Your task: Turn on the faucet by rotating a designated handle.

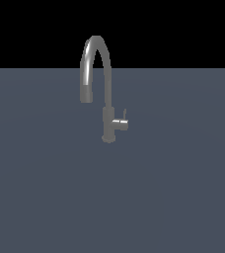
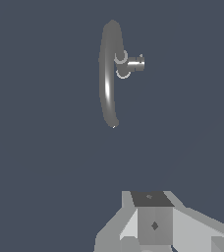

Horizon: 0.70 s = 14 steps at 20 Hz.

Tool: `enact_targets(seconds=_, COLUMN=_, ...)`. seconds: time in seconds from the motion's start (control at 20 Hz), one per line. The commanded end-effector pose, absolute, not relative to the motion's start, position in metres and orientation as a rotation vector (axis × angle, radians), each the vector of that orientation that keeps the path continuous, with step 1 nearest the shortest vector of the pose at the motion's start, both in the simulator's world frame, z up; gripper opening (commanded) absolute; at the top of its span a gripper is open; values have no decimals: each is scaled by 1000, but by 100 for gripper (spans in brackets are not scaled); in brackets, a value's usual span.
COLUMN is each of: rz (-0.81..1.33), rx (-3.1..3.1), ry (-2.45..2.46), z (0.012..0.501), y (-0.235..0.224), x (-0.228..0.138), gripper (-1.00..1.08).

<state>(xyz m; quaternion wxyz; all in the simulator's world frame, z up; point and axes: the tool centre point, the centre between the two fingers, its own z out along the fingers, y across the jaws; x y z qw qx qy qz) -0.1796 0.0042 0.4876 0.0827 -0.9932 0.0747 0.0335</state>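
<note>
My gripper (image 2: 155, 229) sits well apart from the faucet (image 1: 102, 89), fingers unseen so I cannot tell their spread, and since the small handle (image 1: 120, 122) juts from the column just above the base, I could strike the spout instead.

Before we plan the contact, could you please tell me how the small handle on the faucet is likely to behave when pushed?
The handle is a short stub on the faucet column, so it probably pivots rather than coming free. Its glossy metallic look suggests it is stiff and possibly slippery. The thin lever pin offers little surface, so a push may slide off.
</note>
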Motion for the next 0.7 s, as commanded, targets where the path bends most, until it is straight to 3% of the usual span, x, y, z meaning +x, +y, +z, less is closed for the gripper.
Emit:
enact_targets(seconds=0.0, rz=147, rx=-2922, ry=279, z=483, y=3, x=-164, gripper=-100)
enact_targets(seconds=0.65, rz=383, rx=-2652, ry=554, z=449, y=-11, x=-87, gripper=-100)
